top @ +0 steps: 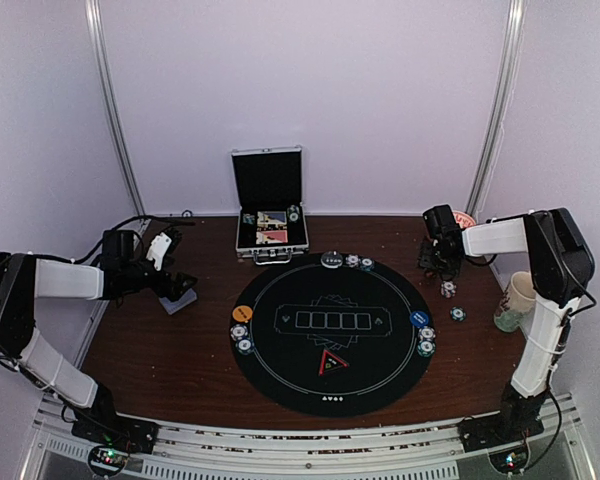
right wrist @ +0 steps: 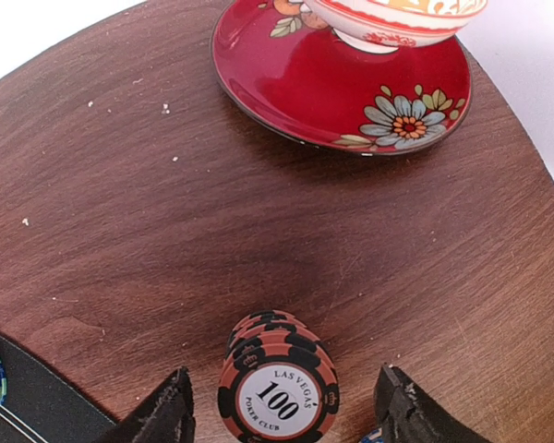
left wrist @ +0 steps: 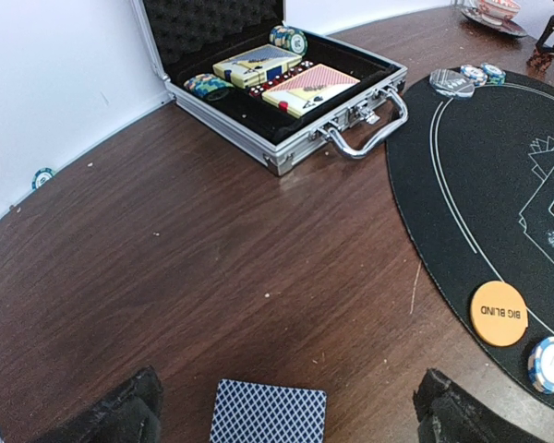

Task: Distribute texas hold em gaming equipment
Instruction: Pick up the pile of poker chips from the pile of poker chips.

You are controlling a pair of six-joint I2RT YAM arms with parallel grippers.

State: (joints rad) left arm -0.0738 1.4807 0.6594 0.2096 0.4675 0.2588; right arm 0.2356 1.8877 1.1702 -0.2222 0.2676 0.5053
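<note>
A stack of red poker chips (right wrist: 277, 386), marked 100, stands on the wood between the fingers of my right gripper (right wrist: 282, 420). Those jaws are open, with a gap on each side of the stack. At the table's left, a blue-backed deck of cards lies flat under my left gripper (left wrist: 286, 423), whose jaws are wide open and touch nothing. From above, the left gripper (top: 170, 283) hovers over the cards (top: 180, 300) and the right gripper (top: 442, 262) is at the back right. Orange (top: 242, 313), blue (top: 419, 318) and black (top: 331, 259) discs sit on the mat's rim with chips beside them.
The silver case (top: 270, 205) stands open at the back, holding card boxes and chips. The round black mat (top: 280, 385) fills the middle. A red flowered saucer (right wrist: 342, 83) with a bowl lies just beyond the red stack. Loose chips (top: 448, 289) and a cup (top: 515, 300) are at the right.
</note>
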